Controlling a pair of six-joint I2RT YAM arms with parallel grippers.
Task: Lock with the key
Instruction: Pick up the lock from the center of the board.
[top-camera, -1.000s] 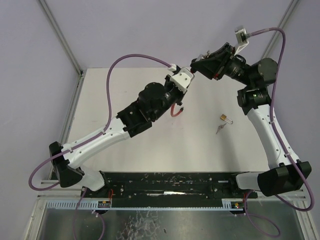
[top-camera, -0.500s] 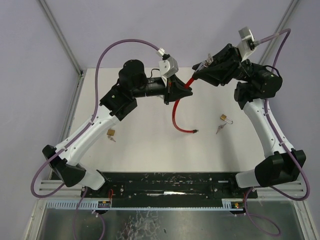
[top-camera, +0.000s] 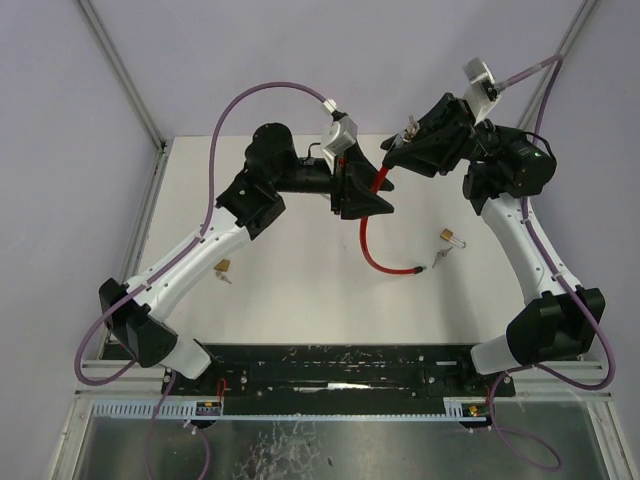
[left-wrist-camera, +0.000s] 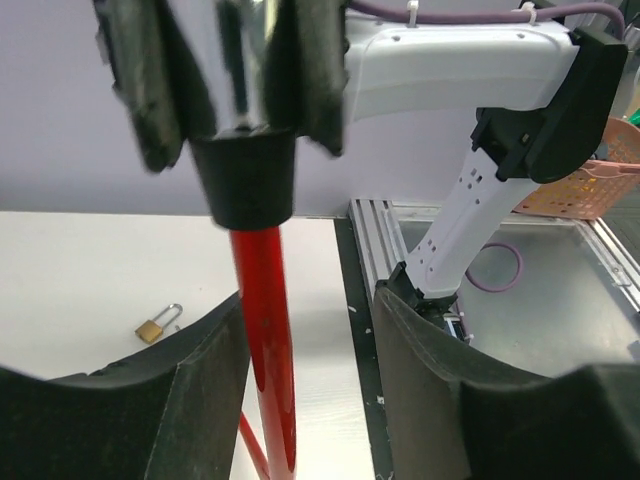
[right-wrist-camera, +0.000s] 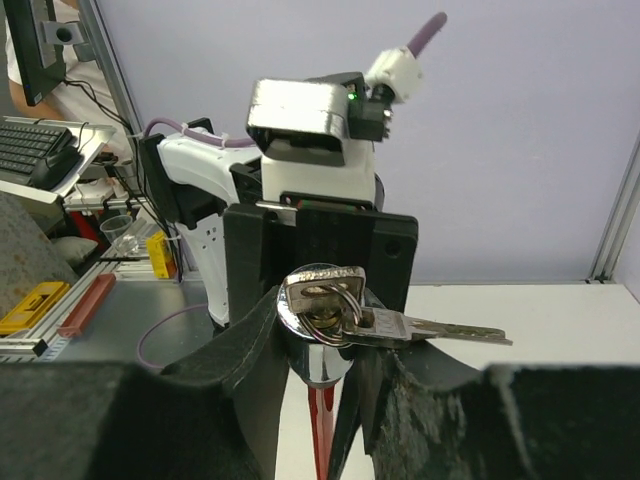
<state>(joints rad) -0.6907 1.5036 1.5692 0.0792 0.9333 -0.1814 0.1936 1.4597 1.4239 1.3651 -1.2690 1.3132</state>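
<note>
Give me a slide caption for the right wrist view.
Right gripper clamps the chrome head of the red cable lock, keys in its cylinder, left gripper opposite.

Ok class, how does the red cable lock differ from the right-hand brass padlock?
The cable lock is held up in the right gripper; the padlock lies loose on the table. The cable lock has a chrome head and a long red cable; the padlock is brass with a short shackle. Both are locks.

Glossy red plastic-sheathed cable (left-wrist-camera: 268, 340), matt black rubbery-looking collar (left-wrist-camera: 245, 180), polished chrome lock barrel (right-wrist-camera: 318, 352), silvery metal keys (right-wrist-camera: 430, 328), shiny brass padlock (left-wrist-camera: 152, 328), smooth matt white bench (top-camera: 300, 290).
</note>
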